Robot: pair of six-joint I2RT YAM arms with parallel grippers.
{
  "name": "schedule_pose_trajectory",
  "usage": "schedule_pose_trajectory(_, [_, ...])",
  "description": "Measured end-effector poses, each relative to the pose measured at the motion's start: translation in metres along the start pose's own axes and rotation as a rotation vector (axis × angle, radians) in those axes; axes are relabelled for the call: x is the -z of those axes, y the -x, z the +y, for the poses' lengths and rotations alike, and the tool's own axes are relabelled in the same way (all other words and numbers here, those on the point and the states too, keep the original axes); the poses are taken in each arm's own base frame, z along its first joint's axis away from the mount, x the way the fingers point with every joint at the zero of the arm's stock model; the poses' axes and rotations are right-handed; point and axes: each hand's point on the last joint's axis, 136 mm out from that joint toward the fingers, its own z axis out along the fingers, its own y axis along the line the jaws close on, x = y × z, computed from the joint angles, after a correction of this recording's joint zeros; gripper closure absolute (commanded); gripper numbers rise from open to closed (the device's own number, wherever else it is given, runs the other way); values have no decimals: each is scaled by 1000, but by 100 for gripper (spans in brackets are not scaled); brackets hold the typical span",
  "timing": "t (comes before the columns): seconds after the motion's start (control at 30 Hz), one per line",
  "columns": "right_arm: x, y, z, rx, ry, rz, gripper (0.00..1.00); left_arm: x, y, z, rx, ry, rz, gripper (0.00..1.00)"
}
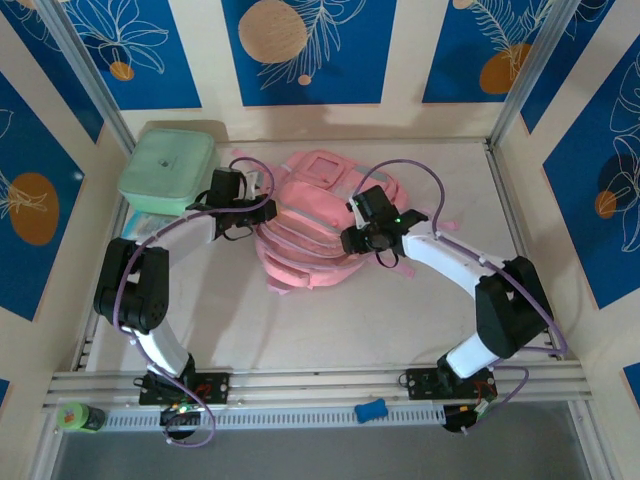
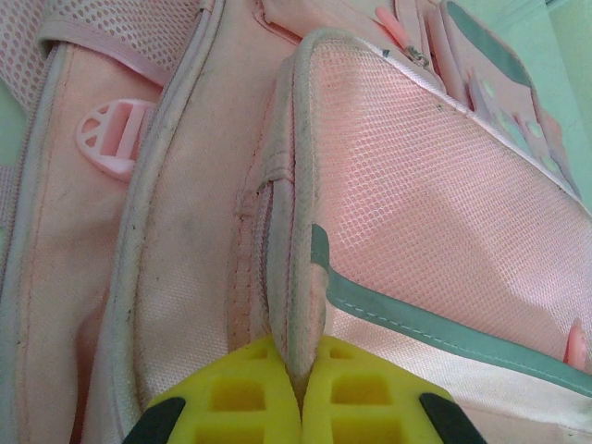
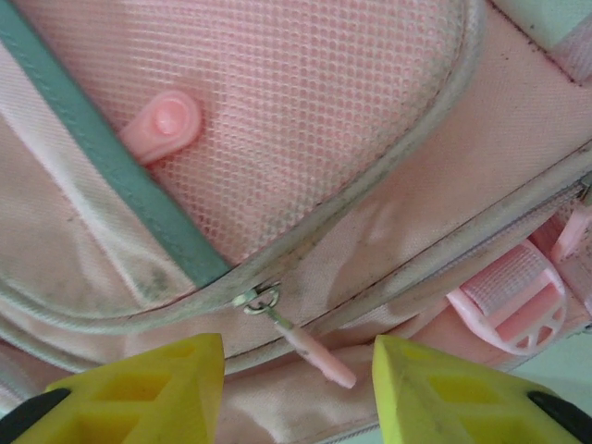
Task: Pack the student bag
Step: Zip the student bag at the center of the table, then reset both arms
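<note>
The pink student bag (image 1: 310, 235) lies in the middle of the table, between both arms. My left gripper (image 1: 262, 212) is at its left side, shut on a piped fabric edge of the bag (image 2: 301, 305) beside a mesh pocket with grey-blue trim (image 2: 416, 314). My right gripper (image 1: 352, 240) is at the bag's right side and stands open. A pink zipper pull (image 3: 310, 350) hangs from its metal slider (image 3: 259, 298) between the yellow fingers (image 3: 162, 388), touching neither. The right gripper (image 3: 298, 388) holds nothing.
A mint-green square box (image 1: 168, 170) sits at the back left, just behind the left gripper. A pink strap buckle (image 3: 518, 310) lies to the right of the zipper. A blue object (image 1: 370, 410) and a green-capped item (image 1: 80, 416) rest on the front rail.
</note>
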Motion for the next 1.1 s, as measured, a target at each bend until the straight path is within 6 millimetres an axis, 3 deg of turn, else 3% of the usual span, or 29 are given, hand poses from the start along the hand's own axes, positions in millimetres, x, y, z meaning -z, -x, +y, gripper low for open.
schedule_pose_trajectory(0.2, [-8,-2,-8,-13,-13,19,52,0,0,0,0,0,0,100])
schedule_pose_trajectory(0.53, [2,22,-34,-101,-89,-33,50,1,-1,0,1,4,9,99])
schedule_pose_trajectory(0.6, [11,24,-34,-136,-50,-41,48,1,-1,0,2,4,9,81])
schedule_pose_trajectory(0.7, [42,38,-38,-196,0,-120,43,7,1,-2,-3,5,5,57])
schedule_pose_trajectory(0.8, [88,54,-53,-246,-9,-269,36,28,11,-12,-16,2,-40,40])
schedule_pose_trajectory(0.87, [112,56,-72,-302,-48,-356,35,53,19,-22,-33,4,-103,28])
schedule_pose_trajectory(1.0, [119,30,-130,-462,-202,-416,32,107,22,-28,-73,73,-236,2])
schedule_pose_trajectory(1.1, [103,-12,-175,-573,-355,-395,27,139,16,-10,-81,203,-331,1])
